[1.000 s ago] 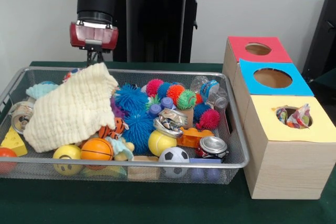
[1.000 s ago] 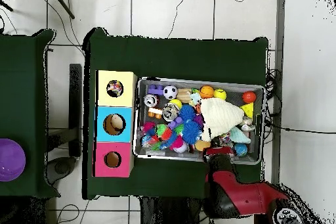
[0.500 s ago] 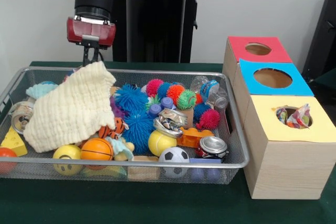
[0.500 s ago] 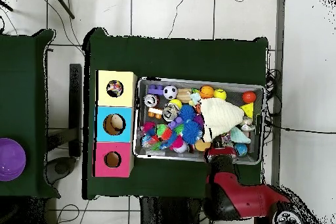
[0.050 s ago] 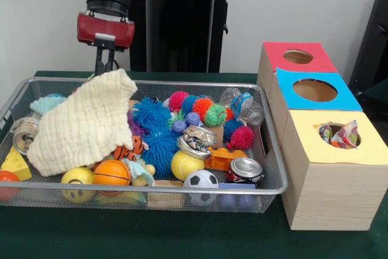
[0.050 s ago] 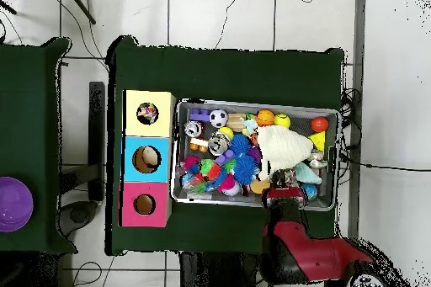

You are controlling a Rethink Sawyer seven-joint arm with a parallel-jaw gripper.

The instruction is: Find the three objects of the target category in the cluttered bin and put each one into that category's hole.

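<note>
A cream waffle cloth (image 5: 82,122) lies draped over the left half of the wire bin (image 5: 182,191), with its top corner raised at the far rim. My gripper (image 5: 104,67) hangs just above that corner, its two thin fingers close together and pinching a colourful patterned cloth under the cream one. From overhead, the gripper (image 6: 284,193) sits at the bin's lower edge beside the cloth (image 6: 282,151). To the right stand three boxes with holes: red (image 5: 298,57), blue (image 5: 315,90) and yellow (image 5: 339,134). The yellow hole holds crumpled wrappers.
The bin holds spiky balls (image 5: 151,116), a crushed can (image 5: 245,168), a crumpled can (image 5: 195,141), a plastic bottle (image 5: 242,104), an orange basketball (image 5: 111,173), a yellow ball (image 5: 186,165), a soccer ball (image 5: 200,180) and a can (image 5: 23,134) at far left.
My gripper has risen a little and shifted slightly left, drawing the patterned cloth up with it. The other objects have not moved.
</note>
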